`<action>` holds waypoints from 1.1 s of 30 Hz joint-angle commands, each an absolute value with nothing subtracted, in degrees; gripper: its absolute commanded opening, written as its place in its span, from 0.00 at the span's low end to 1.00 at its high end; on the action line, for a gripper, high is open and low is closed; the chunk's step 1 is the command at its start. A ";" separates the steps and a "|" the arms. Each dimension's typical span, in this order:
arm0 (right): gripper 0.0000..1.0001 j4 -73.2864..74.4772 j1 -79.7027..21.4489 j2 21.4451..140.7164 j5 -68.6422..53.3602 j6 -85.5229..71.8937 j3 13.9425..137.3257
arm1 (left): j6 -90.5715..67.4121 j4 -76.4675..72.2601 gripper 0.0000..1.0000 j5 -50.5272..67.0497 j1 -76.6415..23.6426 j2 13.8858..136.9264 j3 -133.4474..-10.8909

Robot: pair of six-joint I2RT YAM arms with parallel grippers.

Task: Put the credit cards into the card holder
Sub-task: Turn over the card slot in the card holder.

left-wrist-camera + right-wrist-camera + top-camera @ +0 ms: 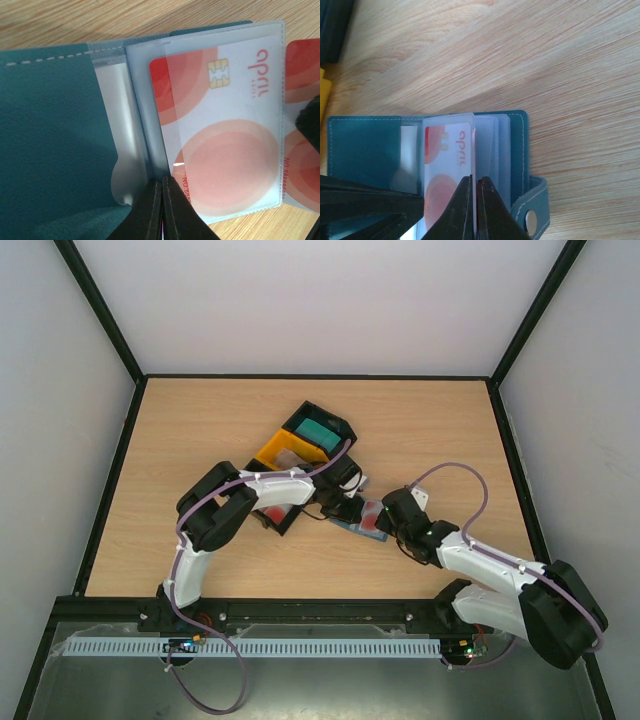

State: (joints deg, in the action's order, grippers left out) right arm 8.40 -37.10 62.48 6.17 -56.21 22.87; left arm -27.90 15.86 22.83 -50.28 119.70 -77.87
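Two arms, one little wallet, both noses down at mid-table. Starting on the left: the black and yellow trays (280,450) sit just behind the left arm, with a teal-green card stack (318,427) in the far one.

The left gripper (162,187) has its jaws pressed together at the near edge of the clear sleeves (142,100). It looks to be nipping one, though I can't say for certain anything is caught. The card holder (50,140) lies open and flat on the table (530,50), its slate-blue cover folded out to the left.

Middle of the action: a credit card (225,115), white with red discs and a chip, lies mostly under a clear sleeve, its left strip bare beside the sleeve's edge. A second credit card (302,90) peeks in at the right, beyond that sleeve.

Over to the right gripper (473,187): jaws closed too, with a thin pale edge running up between them. Sleeve or card, I can't tell. The snap tab (532,218) sits just beside it.

My read is that this is the insertion step, with the first card not fully seated. The next move calls for a steady hold on the sleeve and a straight slide of the card home, without buckling it.
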 commanded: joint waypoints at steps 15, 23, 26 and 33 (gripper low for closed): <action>0.02 1.39 -36.32 59.25 4.65 -63.84 19.55 | -27.62 20.31 0.08 19.42 -49.75 121.27 -77.32; 0.02 -1.02 -35.78 59.78 4.29 -65.19 19.92 | -27.47 20.53 0.09 18.66 -49.72 120.13 -77.10; 0.02 -1.53 -35.55 60.17 4.31 -65.11 20.33 | -27.48 20.58 0.09 18.40 -49.75 119.94 -77.03; 0.02 -2.49 -35.33 62.89 3.08 -64.25 21.99 | -27.42 20.87 0.10 17.14 -49.74 118.87 -76.69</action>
